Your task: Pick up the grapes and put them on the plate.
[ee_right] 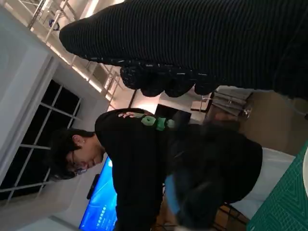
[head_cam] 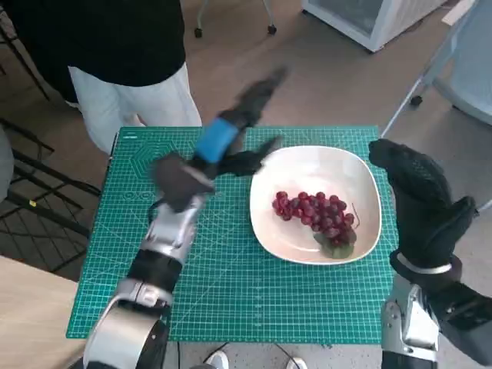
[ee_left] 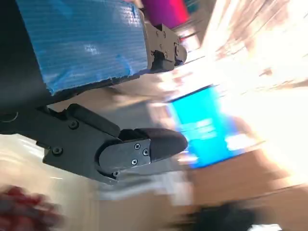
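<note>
right hand [head_cam: 421, 201]: empty, spread | left hand [head_cam: 231, 138]: empty, spread | one grapes [head_cam: 315, 215] bunch on one plate [head_cam: 367, 192]

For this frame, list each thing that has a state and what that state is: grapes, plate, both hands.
grapes: lying on the plate, no hand on them.
plate: flat on the green mat, holding the grapes.
green mat: spread flat over the table, plate on it.
left hand: raised beside the plate, blurred, fingers apart, holding nothing.
right hand: up beside the plate's other edge, holding nothing; how its fingers lie is unclear.
</note>
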